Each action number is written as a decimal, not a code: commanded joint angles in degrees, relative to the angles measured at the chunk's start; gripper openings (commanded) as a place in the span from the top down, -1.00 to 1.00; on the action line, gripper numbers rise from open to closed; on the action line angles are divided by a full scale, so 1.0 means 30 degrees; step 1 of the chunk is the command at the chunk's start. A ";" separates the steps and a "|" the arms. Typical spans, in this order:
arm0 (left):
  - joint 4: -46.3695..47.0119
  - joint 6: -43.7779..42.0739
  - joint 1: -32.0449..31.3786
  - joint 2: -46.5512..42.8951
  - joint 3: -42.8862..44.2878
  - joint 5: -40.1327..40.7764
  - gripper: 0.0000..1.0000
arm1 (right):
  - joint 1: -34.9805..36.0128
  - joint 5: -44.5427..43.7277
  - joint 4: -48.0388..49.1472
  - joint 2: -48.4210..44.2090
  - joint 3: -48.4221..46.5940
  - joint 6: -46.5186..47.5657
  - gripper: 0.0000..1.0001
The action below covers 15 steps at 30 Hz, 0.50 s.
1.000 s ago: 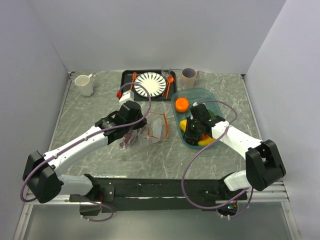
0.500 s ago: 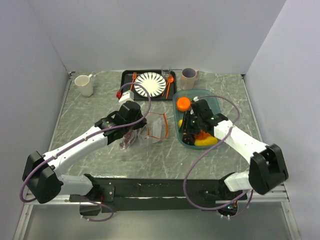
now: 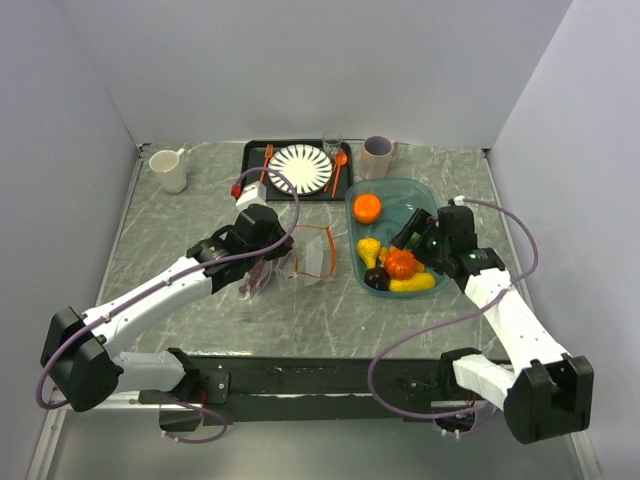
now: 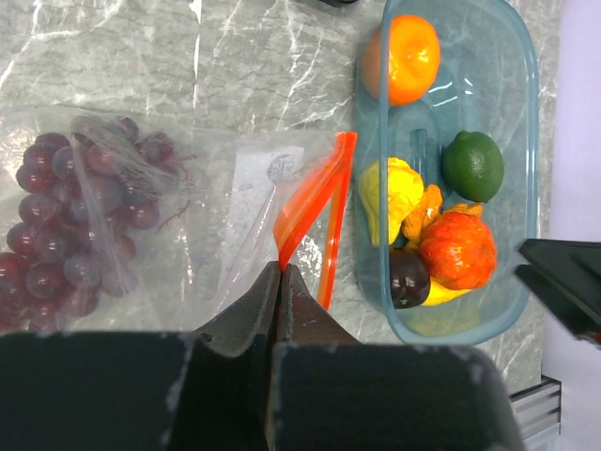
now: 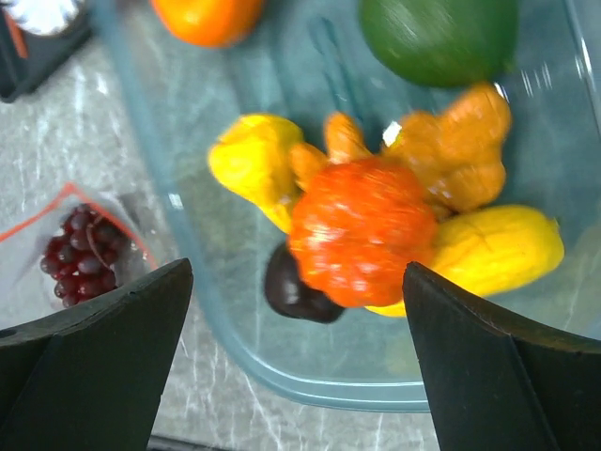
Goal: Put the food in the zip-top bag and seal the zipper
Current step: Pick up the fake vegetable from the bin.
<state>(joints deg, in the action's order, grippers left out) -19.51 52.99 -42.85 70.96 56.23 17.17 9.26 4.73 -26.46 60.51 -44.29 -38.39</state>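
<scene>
The clear zip-top bag (image 3: 312,256) lies left of the teal tub (image 3: 432,196), with purple grapes (image 4: 66,225) inside it. My left gripper (image 4: 280,270) is shut on the orange-red zipper (image 4: 310,202) at the bag's mouth. The food sits in the tub: a round orange (image 4: 404,56), a green lime (image 4: 472,164), yellow pieces (image 5: 249,164), an orange-red pumpkin (image 5: 362,244) and a dark purple piece (image 5: 296,293). My right gripper (image 5: 297,270) hangs open over the tub's near end, its jaws wide on either side of the pumpkin and holding nothing.
At the back stands a black tray (image 3: 252,150) with a striped plate (image 3: 300,168) and orange cutlery (image 3: 340,170). A white mug (image 3: 170,170) is at the back left, a beige mug (image 3: 378,155) and a glass (image 3: 331,145) behind the tub.
My right gripper has opened wide and risen a little over the tub, leaving the orange-red pumpkin lying among the food. The left arm has not moved.
</scene>
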 commanded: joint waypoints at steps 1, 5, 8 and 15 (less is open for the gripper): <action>0.0555 -0.0291 -0.0101 -0.0421 0.0037 -0.0390 0.99 | -0.2086 0.3398 0.1373 0.0979 0.1400 -0.0795 -1.00; 0.0643 -0.0174 -0.0101 -0.0420 -0.0110 -0.0420 0.99 | -0.2733 0.4575 0.1964 0.1537 0.1903 -0.0679 -1.00; 0.0672 -0.0174 -0.0072 -0.0391 -0.0110 -0.0420 0.99 | -0.2851 0.5129 0.2315 0.2123 0.2021 -0.0475 -1.00; 0.0555 -0.0087 -0.0101 -0.0245 0.0095 -0.0362 0.99 | -0.2939 0.5891 0.3221 0.3617 0.2282 -0.0181 -0.99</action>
<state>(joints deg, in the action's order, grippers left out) -19.46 53.04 -42.85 70.87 56.21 16.34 0.82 20.01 -19.33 69.01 -38.13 -39.75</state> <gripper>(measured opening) 0.032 0.998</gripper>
